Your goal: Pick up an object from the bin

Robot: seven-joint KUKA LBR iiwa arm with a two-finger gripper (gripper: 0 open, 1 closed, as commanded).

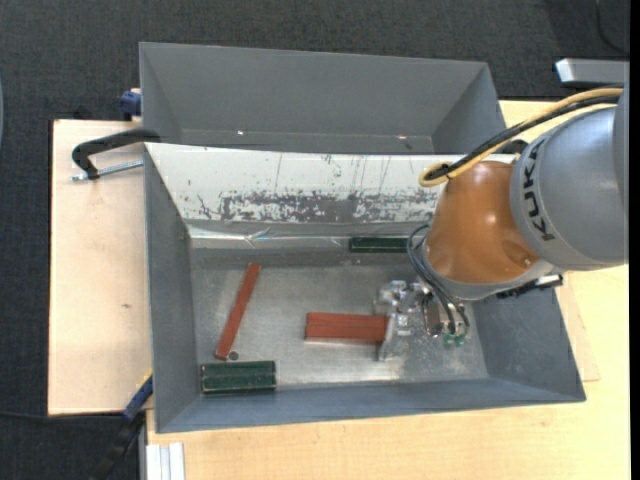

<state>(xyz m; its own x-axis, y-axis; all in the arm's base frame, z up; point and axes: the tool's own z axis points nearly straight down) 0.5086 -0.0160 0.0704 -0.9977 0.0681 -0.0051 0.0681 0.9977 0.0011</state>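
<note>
Your gripper (400,320) sits at the three-o'clock end of the red flat block (340,327); you cannot tell its opening.

Grey KUKA arm (585,188) (orange cover (475,223)), silvery hand (398,336)

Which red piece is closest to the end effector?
The wide red block mid-floor, its right end beside the end effector; the thin red stick lies far left.

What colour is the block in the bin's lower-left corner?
Dark green: the block shows best in the camera view.
</note>
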